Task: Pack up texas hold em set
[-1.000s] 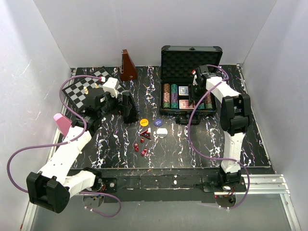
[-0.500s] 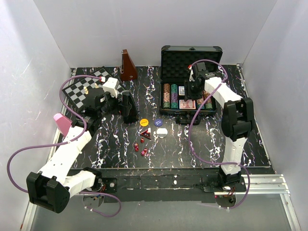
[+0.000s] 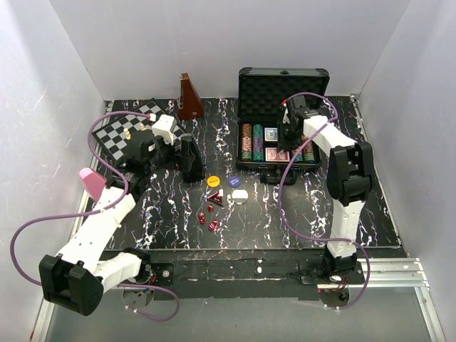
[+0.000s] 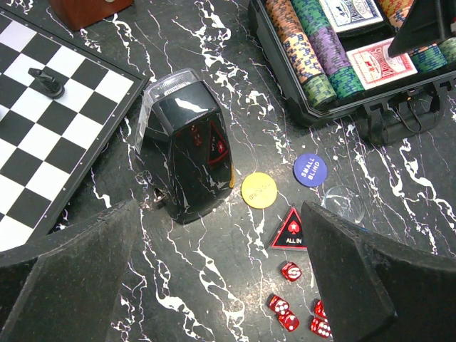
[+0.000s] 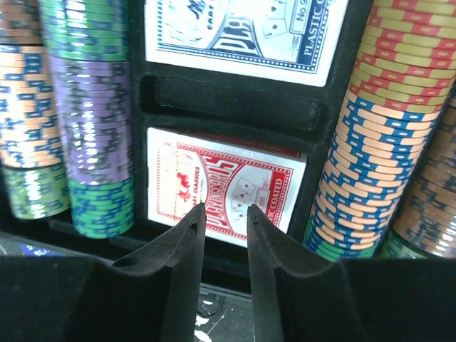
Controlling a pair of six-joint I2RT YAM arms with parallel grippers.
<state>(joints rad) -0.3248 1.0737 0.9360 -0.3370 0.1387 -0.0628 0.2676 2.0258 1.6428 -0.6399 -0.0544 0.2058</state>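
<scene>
The black case lies open at the back right, with striped chip rows and two card decks in its foam. My right gripper hovers over the red deck, its jaws open a narrow gap with nothing between them. The blue deck sits in the slot behind. My left gripper stands wide open above the table. In front of it lie a yellow button, a blue button, a clear round button, a triangular "ALL IN" marker and several red dice.
A glossy black box stands just left of the yellow button. The chessboard with a few pieces lies at the back left, and the brown pyramid stands to the right of it. A pink object sits by the left wall.
My right gripper moved toward the back of the case, then came forward again over the red deck, and its jaws have narrowed. The left arm has not moved.
</scene>
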